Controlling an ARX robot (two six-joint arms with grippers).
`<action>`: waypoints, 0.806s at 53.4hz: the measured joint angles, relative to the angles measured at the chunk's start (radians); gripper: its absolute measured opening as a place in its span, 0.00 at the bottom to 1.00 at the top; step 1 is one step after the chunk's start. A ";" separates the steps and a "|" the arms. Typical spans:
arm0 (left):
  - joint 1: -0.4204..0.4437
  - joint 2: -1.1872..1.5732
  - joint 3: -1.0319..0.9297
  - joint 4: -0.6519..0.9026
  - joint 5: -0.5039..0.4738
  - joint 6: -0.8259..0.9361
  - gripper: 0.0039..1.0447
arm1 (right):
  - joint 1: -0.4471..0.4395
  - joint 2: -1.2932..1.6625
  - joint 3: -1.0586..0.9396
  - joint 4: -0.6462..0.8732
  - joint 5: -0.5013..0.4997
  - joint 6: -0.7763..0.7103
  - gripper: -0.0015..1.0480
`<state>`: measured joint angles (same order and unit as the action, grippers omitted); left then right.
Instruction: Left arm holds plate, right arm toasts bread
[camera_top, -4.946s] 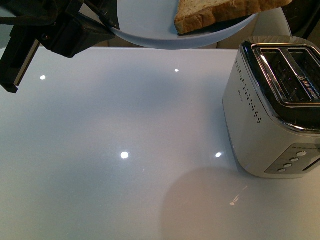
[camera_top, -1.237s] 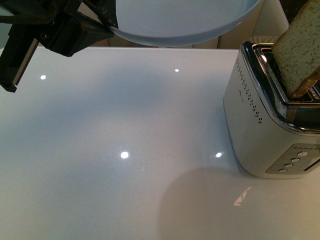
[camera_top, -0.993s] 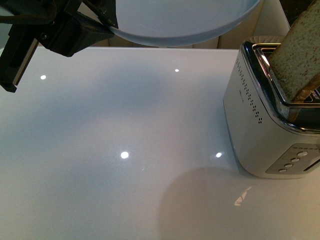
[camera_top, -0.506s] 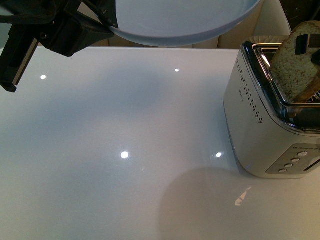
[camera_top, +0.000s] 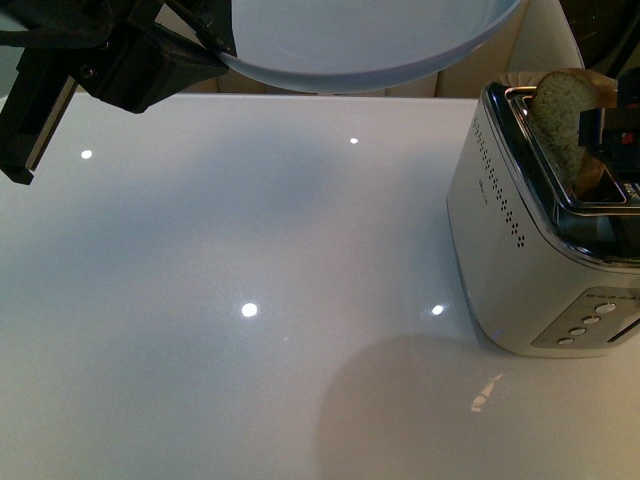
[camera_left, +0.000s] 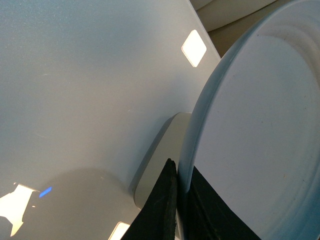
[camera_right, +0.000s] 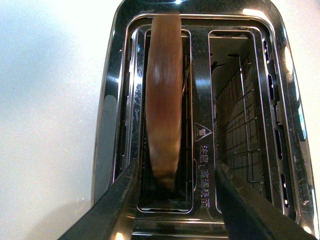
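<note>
Left claw (camera_left: 181, 172): clamped on the rim of the plate (camera_top: 370, 40), one black finger on each face of the rim. I hold the plate in the air above the far edge of the worktop (camera_top: 250, 250), and my left arm reaches in from the far left corner. The plate casts a soft shadow on the white surface below it.

Right claw (camera_right: 175, 167): jaws apart. My two fingers (camera_right: 117, 200) straddle one slot of the toaster (camera_top: 520, 240) from above, one on each side. They grip nothing, with a gap between each finger and the slice.

Bread (camera_top: 558, 120): it stands on edge in the toaster slot nearer the left edge of the worktop, partly sunk. The rounded crust and some speckled crumb show above the chrome top. In the right wrist view the slice is blurred. The second slot beside it shows its wire cage.

Toaster: it stands upright at the right edge of the worktop — a row of round buttons (camera_top: 585, 325) sits on the end facing the near edge
</note>
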<state>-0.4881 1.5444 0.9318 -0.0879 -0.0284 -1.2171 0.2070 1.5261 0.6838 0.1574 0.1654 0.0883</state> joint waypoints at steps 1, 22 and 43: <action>0.000 0.000 0.000 0.000 0.000 0.000 0.03 | 0.000 0.000 -0.002 0.001 -0.001 0.000 0.49; 0.000 0.000 0.000 0.000 0.000 0.000 0.03 | -0.043 -0.170 -0.087 0.015 -0.067 0.048 0.91; 0.000 0.000 0.000 0.000 -0.001 0.000 0.03 | -0.074 -0.631 -0.352 0.249 -0.048 -0.006 0.77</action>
<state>-0.4881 1.5444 0.9318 -0.0875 -0.0292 -1.2171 0.1326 0.8951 0.3321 0.4065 0.1169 0.0826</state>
